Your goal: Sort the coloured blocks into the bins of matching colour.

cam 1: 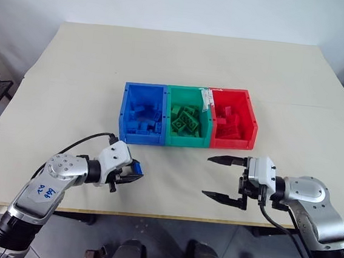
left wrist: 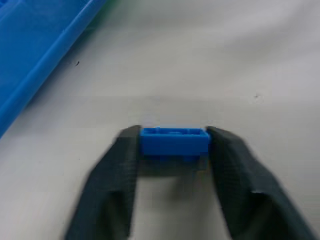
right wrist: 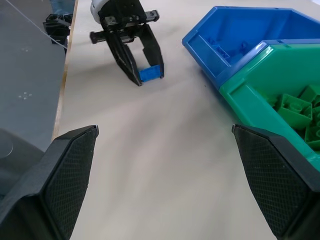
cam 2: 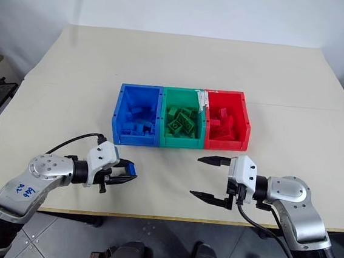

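My left end effector is clamped on a small blue brick, one black finger pressed to each end of it. The brick sits low over the cream tabletop, on the near side of the blue bin and in front of that bin's middle.

The blue bin heads a joined row, with the green bin touching its right wall and the red bin beyond that. Blue bricks lie heaped inside the blue bin, green bricks in the green, red bricks in the red.

My right end effector hangs spread wide with nothing between its fingers, near the front of the row, off toward the red bin's end, pointing across toward my left one.
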Controlling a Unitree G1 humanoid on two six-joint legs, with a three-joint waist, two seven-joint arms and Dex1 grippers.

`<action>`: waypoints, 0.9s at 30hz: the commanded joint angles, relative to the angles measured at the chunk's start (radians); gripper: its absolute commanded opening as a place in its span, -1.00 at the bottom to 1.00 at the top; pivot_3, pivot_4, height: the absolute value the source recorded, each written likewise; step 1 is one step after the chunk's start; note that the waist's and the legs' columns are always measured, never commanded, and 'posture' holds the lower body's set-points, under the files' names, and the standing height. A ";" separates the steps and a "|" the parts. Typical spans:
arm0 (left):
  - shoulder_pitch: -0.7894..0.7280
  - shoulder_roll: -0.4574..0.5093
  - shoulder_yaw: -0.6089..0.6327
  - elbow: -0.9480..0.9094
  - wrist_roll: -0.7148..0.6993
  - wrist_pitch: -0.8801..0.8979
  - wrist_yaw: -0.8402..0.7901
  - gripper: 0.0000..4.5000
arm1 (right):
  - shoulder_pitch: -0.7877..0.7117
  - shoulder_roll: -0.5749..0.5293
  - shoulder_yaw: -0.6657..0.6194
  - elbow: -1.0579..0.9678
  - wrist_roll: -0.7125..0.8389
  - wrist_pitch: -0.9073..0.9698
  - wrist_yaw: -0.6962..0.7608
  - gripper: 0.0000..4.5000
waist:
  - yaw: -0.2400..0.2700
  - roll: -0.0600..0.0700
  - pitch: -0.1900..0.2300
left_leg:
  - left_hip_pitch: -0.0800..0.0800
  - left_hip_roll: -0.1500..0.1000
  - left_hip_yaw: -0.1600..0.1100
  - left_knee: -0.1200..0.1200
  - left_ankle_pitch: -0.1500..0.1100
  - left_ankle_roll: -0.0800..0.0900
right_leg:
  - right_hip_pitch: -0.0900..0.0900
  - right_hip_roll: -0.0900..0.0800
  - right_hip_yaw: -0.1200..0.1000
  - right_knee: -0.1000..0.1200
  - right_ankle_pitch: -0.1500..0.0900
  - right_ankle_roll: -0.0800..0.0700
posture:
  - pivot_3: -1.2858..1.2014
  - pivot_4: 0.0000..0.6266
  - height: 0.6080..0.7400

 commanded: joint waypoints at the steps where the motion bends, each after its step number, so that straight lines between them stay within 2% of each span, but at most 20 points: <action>1: 0.009 0.010 -0.012 0.000 0.014 0.001 -0.010 -0.35 | 0.013 -0.003 -0.032 -0.029 0.007 -0.021 -0.007 1.00 | 0.000 0.000 0.000 | 0.000 0.000 0.000 0.000 0.000 0.000 | 0.000 0.000 0.000 0.000 0.000 0.000 | 0.03 -0.52 1.00; 4: 0.001 -0.007 0.021 0.009 0.001 -0.036 0.002 -0.35 | 0.032 0.002 -0.055 -0.039 0.012 -0.022 -0.033 1.00 | 0.000 0.000 0.000 | 0.000 0.000 0.000 0.000 0.000 0.000 | 0.000 0.000 0.000 0.000 0.000 0.000 | 0.03 -0.52 1.00; 9: -0.123 -0.199 0.185 0.006 -0.140 -0.099 0.113 -0.35 | 0.053 0.107 -0.178 -0.110 0.079 -0.001 -0.242 1.00 | 0.005 0.000 0.000 | -0.001 0.000 -0.001 0.002 0.000 0.000 | 0.000 0.000 -0.001 0.000 0.000 0.000 | 0.03 -0.52 1.00; 13: -0.254 -0.283 0.165 0.074 -0.064 -0.104 0.236 -0.35 | 0.065 0.154 -0.205 -0.157 0.084 0.026 -0.330 1.00 | 0.002 0.000 0.000 | -0.001 0.000 -0.002 0.003 0.000 0.000 | 0.000 0.000 -0.001 0.001 0.000 0.000 | 0.03 -0.52 1.00; 18: -0.374 -0.329 0.122 0.242 0.034 -0.084 0.347 -0.35 | 0.064 0.149 -0.199 -0.168 0.074 0.030 -0.346 1.00 | 0.000 0.000 0.000 | -0.001 -0.001 -0.001 0.001 0.000 0.000 | 0.000 0.000 -0.001 0.001 0.000 0.000 | 0.03 -0.52 1.00; 21: -0.405 -0.357 0.120 0.303 0.031 -0.087 0.357 -0.35 | 0.051 0.138 -0.198 -0.164 0.076 0.032 -0.340 1.00 | -0.001 0.000 0.000 | -0.001 -0.001 0.000 0.000 0.000 0.000 | 0.000 0.000 -0.001 0.000 0.000 0.000 | 0.03 -0.52 1.00; 27: -0.413 -0.352 0.142 0.330 0.017 -0.134 0.320 0.50 | 0.045 0.128 -0.183 -0.161 0.089 0.057 -0.316 1.00 | -0.001 0.000 0.000 | -0.001 -0.001 0.000 0.000 0.000 0.000 | -0.001 0.000 -0.001 0.000 0.000 0.000 | 0.03 -0.52 1.00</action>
